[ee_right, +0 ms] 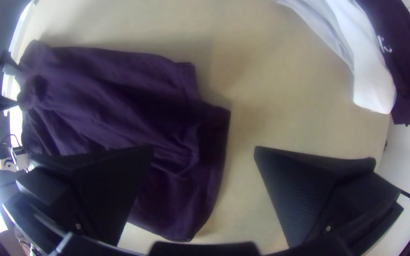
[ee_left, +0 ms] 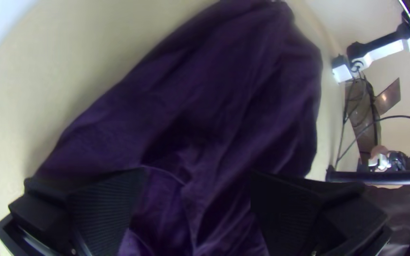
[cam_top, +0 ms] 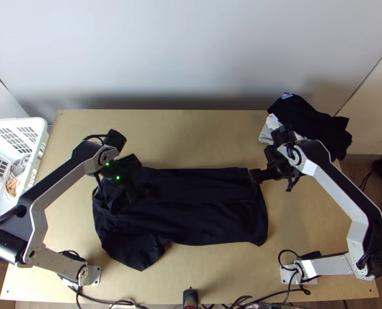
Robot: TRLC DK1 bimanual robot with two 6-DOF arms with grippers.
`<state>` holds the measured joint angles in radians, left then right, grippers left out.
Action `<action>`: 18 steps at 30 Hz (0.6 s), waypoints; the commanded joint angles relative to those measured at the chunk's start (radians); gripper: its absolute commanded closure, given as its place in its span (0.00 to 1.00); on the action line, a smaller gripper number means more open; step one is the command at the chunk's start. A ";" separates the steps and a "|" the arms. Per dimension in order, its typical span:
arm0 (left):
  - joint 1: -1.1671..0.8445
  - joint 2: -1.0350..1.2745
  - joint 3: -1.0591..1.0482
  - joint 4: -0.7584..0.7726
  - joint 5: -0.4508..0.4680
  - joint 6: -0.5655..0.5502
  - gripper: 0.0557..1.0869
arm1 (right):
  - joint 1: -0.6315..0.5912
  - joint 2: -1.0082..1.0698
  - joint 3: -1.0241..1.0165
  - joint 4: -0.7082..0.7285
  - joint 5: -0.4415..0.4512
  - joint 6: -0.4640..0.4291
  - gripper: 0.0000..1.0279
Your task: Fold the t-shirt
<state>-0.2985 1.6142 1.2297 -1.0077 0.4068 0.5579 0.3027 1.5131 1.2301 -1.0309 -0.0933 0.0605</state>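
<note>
Black cables [cam_top: 121, 302] are strung along the near edge of the desk [cam_top: 201, 275], with a black fixture [cam_top: 190, 297] set among them. Just beyond, the left arm's base [cam_top: 92, 275] and the right arm's base [cam_top: 289, 278] are mounted. The dark t-shirt [cam_top: 206, 221] is laid lengthwise across the middle of the desk; a pointed flap is turned out towards the near edge at its left end, where the fabric is rumpled. By its right end, overlapping layers are shown in a step, though the number of folds cannot be told. Over the left end the left claw [cam_top: 139, 177] is held spread, and cloth is seen between its fingers. At the far right corner the right claw [cam_top: 254, 176] is also held spread, one finger above the fabric and the other beyond it. A white basket [cam_top: 40, 141] is placed at the left side. Farther off, at the far right corner of the desk, dark cloth [cam_top: 309, 121] is heaped beside white cloth [cam_top: 267, 133], and a pale wall [cam_top: 191, 51] is seen behind.
</note>
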 commanded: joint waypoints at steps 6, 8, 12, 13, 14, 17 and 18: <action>0.030 0.139 -0.016 0.201 -0.086 0.022 0.09 | 0.001 -0.004 -0.012 0.000 0.001 0.007 0.04; 0.029 0.142 -0.027 0.201 -0.085 0.028 0.22 | 0.001 -0.004 -0.012 0.000 0.001 0.007 0.04; 0.027 0.139 -0.036 0.193 -0.077 0.022 0.64 | 0.001 -0.001 -0.009 0.000 0.001 0.009 0.04; 0.029 0.136 -0.036 0.185 -0.076 0.020 0.64 | 0.001 -0.001 -0.009 0.000 0.000 0.009 0.04; 0.029 0.131 -0.036 0.175 -0.074 0.020 0.63 | 0.003 0.002 -0.007 0.000 0.000 0.009 0.04; 0.030 0.116 -0.035 0.141 -0.069 0.022 0.63 | 0.007 0.007 -0.001 0.000 0.000 0.010 0.04; 0.030 0.110 -0.036 0.136 -0.066 0.022 0.59 | 0.009 0.009 0.000 0.000 0.000 0.012 0.04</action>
<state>-0.2714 1.7367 1.1984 -0.8345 0.3313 0.5800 0.3046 1.5131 1.2221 -1.0313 -0.0929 0.0677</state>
